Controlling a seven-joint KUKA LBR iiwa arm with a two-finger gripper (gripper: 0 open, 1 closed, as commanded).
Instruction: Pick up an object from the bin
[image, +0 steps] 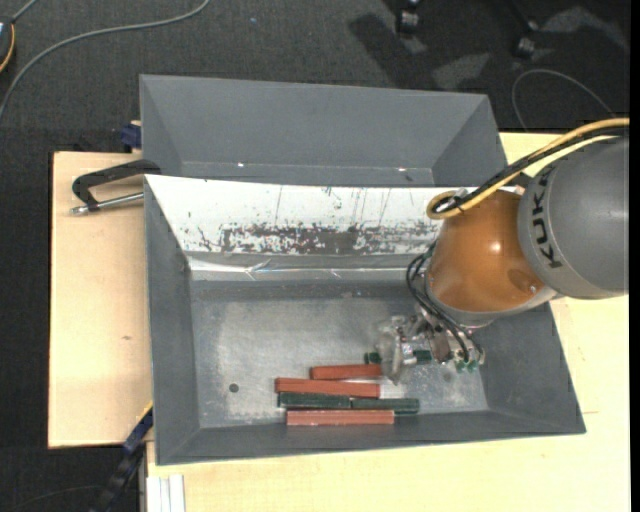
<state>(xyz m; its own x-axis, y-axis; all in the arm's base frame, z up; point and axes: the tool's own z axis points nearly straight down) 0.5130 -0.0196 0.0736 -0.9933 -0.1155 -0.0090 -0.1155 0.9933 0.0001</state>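
My gripper (398, 362) hangs low over the bin floor at the right of middle, under the orange wrist cover. Its tip is at the right end of a short red-brown stick (345, 373). Just below lies a longer red-brown stick (327, 387), then a dark green stick (348, 403) and another red-brown stick (340, 419), all side by side along the front wall. Whether anything is between the fingers I cannot make out.
The sticks lie close against the bin's front wall, which slopes up right behind them. The arm and its orange cover hang over the bin's right side. A small dark speck (234, 389) sits on the floor at the left.
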